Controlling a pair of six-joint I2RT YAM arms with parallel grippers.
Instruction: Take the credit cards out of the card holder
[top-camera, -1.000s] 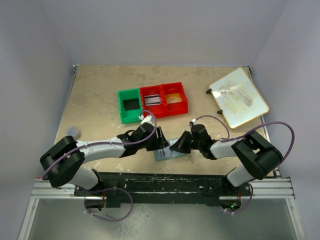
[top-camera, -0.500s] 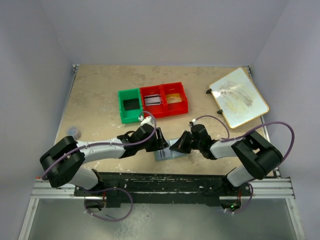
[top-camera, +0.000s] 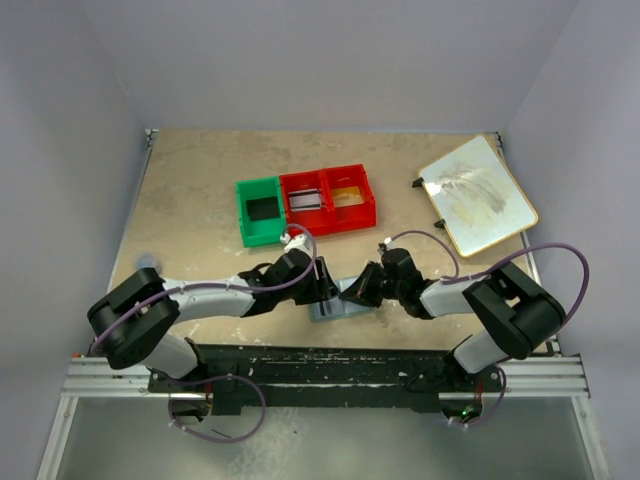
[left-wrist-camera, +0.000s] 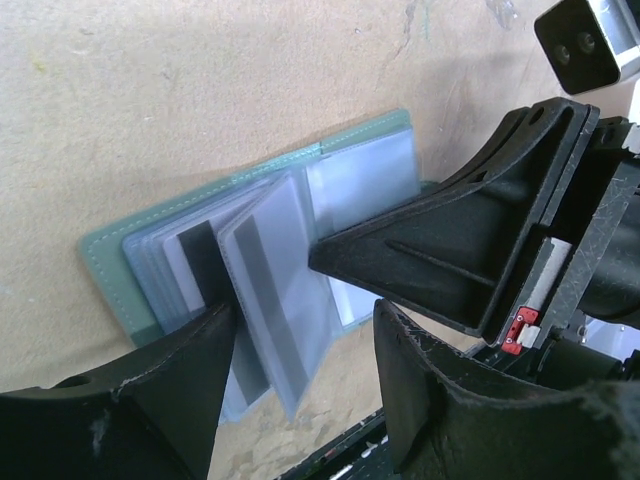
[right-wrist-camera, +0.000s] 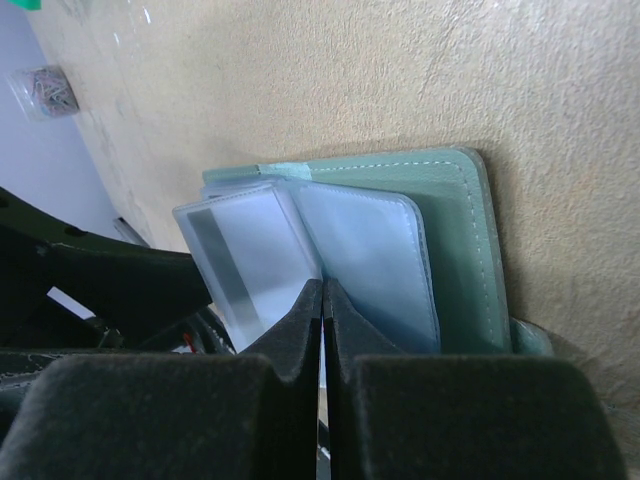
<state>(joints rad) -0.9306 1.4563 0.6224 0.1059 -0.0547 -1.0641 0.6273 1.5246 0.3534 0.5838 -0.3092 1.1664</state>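
Note:
The card holder (top-camera: 336, 309) lies open on the table just ahead of the arm bases, its grey-green cover (left-wrist-camera: 105, 262) flat and its clear sleeves fanned up. One raised sleeve holds a greyish credit card (left-wrist-camera: 272, 290) with a dark stripe, also visible in the right wrist view (right-wrist-camera: 238, 268). My left gripper (left-wrist-camera: 300, 400) is open, its fingers straddling that raised sleeve without closing on it. My right gripper (right-wrist-camera: 322, 292) is shut, its tips pressed at the fold between the sleeves, beside the cover (right-wrist-camera: 458, 250). From above, the two grippers, left (top-camera: 322, 285) and right (top-camera: 353, 292), face each other over the holder.
A green bin (top-camera: 259, 211) and a two-compartment red bin (top-camera: 328, 198) stand behind the holder; a flat striped item lies in the red bin's left compartment. A cream board (top-camera: 477, 194) lies at the back right. A small object (top-camera: 148, 261) sits at the left edge.
The left arm has edged slightly to the right toward the holder. The right arm and the holder have not visibly moved.

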